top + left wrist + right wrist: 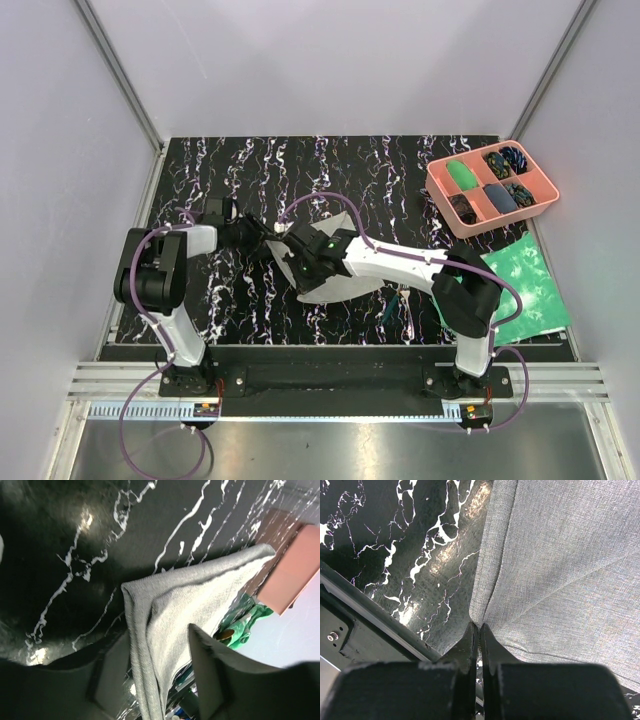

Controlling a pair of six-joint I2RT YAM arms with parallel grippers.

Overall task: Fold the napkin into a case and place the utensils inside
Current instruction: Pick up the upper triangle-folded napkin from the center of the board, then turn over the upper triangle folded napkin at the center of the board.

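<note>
Napkin [560, 555]: 1, pinched by right end effector [479, 628].

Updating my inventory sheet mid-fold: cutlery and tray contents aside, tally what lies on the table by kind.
grey napkin: 1
green mottled sheet: 1
pink tray: 1
Total: 3

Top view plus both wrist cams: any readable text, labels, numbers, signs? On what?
No readable text in any view.
Tick-marked strip on the near rail: graduations only; any figures are too small to read.
Small sticker at the left arm's base: too small to read.
Napkin, pink tray, green sheet: no print visible.
</note>
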